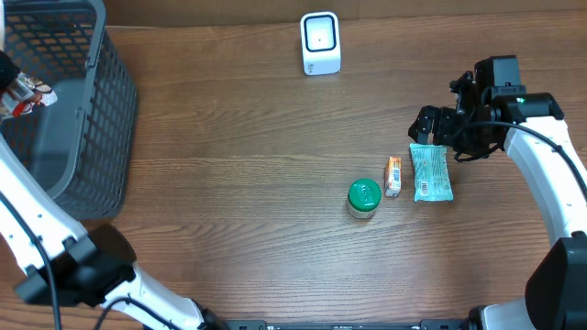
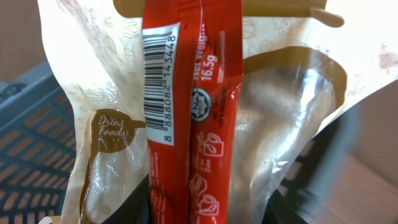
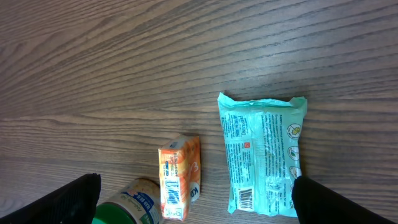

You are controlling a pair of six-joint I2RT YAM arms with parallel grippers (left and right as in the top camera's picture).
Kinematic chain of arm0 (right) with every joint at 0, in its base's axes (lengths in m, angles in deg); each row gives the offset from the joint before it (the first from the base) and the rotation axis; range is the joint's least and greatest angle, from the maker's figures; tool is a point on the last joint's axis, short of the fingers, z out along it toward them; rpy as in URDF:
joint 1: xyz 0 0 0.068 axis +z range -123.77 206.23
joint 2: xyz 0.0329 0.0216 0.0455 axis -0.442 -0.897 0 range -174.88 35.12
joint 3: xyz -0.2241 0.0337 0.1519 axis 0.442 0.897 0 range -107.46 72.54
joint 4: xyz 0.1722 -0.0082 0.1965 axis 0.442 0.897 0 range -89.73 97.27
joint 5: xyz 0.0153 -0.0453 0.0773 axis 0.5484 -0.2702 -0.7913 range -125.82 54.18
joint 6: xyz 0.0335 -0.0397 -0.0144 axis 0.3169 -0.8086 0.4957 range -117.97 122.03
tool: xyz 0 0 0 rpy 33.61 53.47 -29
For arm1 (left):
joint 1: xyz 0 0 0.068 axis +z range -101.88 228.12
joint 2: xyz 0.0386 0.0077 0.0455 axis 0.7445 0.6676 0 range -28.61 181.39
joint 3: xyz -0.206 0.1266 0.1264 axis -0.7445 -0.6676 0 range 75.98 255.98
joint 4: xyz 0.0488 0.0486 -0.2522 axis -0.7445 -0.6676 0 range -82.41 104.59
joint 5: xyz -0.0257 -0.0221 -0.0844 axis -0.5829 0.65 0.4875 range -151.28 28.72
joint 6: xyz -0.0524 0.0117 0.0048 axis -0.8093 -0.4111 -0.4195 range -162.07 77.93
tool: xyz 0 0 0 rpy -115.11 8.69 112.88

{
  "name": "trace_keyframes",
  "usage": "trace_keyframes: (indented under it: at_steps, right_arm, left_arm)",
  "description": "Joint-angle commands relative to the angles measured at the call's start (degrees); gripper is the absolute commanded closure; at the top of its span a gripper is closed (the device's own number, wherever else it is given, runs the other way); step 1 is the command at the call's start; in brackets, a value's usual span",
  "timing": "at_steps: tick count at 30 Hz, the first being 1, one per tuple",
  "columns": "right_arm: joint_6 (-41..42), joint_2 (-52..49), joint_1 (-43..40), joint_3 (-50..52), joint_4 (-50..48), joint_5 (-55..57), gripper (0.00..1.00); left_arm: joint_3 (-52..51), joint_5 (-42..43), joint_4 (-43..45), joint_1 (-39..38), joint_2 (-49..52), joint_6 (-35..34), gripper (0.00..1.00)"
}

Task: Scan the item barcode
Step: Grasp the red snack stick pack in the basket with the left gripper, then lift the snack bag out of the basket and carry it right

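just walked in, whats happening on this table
The left claw grips a red plastic sachet over the dark grey mesh basket at the table's left, with the barcode facing its wrist camera; the rest of the sachet is mostly cream. The right claw hangs open over a teal wrapped packet, beside a small orange box and a green-lidded jar. The white box-shaped scanner stands toward the far side, away from both arms.

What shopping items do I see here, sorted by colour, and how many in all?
Green-lidded jar: 1
Orange box: 1
Teal packet: 1
Red-and-cream packet: 1
Total: 4
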Motion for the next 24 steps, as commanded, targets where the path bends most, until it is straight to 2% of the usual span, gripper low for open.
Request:
trace_keyframes:
  at_steps: [1,9,16,24]
  right_arm:
    - [0.2,1.0,0.3,-0.5,-0.3,-0.3,0.0]
    - [0.2,1.0,0.3,-0.5,-0.3,-0.3,0.0]
    - [0.2,1.0,0.3,-0.5,-0.3,-0.3,0.0]
    - [0.2,1.0,0.3,-0.5,-0.3,-0.3,0.0]
  left_arm:
    - [1.2,4.0,-1.0,-2.1,-6.7,-3.8,0.96]
    - [1.2,3.8,-8.6,-11.1,-13.5,-3.8,0.96]
    - [1.2,3.7,-17.3,-16.1,-14.6,-3.8,0.96]
    - [1.2,10.2,-27.0,-19.4,-14.6,-1.9,0.96]
